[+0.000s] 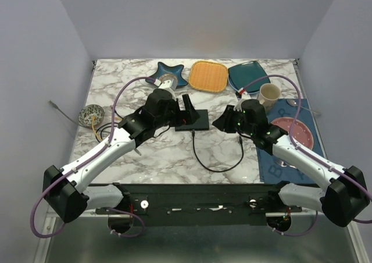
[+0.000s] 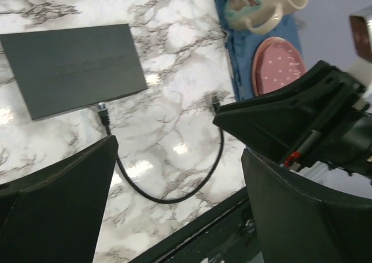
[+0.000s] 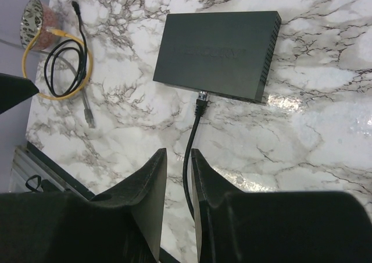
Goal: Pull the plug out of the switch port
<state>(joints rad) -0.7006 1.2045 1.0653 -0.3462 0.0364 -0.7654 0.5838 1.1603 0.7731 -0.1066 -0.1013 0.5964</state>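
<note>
The plug [image 3: 201, 103], small and black, sits in the 6 o'clock edge of the flat matte black switch box [image 3: 218, 56] at mid-tabletop [image 3: 325, 129]. The right tool [image 3: 178, 170] hovers empty, jaws narrowly apart, its gap lined up on the thin black cable [image 3: 187, 152]. The left tool [image 2: 180, 181] hangs wide open and empty beside the switch box. Better to pinch the plug body than the cable, and draw straight toward 6 o'clock while the left tool pins the box. Bare marble lies that way. The coiled yellow and black cables [image 3: 64, 71] at 9 o'clock stand well apart.
</note>
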